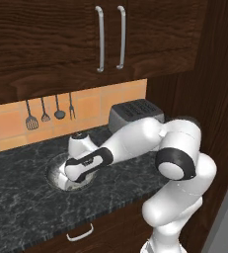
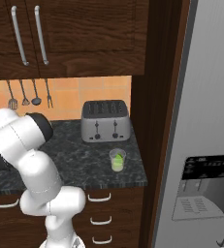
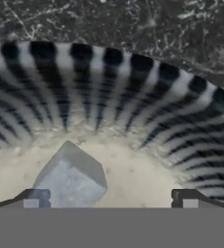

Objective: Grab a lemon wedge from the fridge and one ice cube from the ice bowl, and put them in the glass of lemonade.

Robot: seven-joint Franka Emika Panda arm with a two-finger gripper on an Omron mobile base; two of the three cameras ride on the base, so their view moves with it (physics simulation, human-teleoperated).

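The ice bowl [image 1: 56,177] sits on the dark counter at the left, and my hand reaches down into it. In the hand view its striped wall [image 3: 108,92] curves above a whitish floor. A grey ice cube [image 3: 72,177] lies there, left of centre, just inside the left fingertip. My gripper [image 3: 111,201] is open and low over the floor, holding nothing. The glass of lemonade [image 2: 117,160] stands near the counter's front right, in front of the toaster. A bright lime-green bit, seemingly the lemon wedge [image 2: 117,166], shows inside it. The grey fridge [image 2: 205,97] is at the right, doors shut.
A silver toaster [image 2: 105,121] stands against the tiled back wall, right of the bowl. Utensils [image 1: 46,114] hang on the wall, with dark cabinets [image 1: 61,39] above. A wooden panel [image 2: 154,121] separates the counter from the fridge. Drawers [image 2: 100,208] sit below the counter edge.
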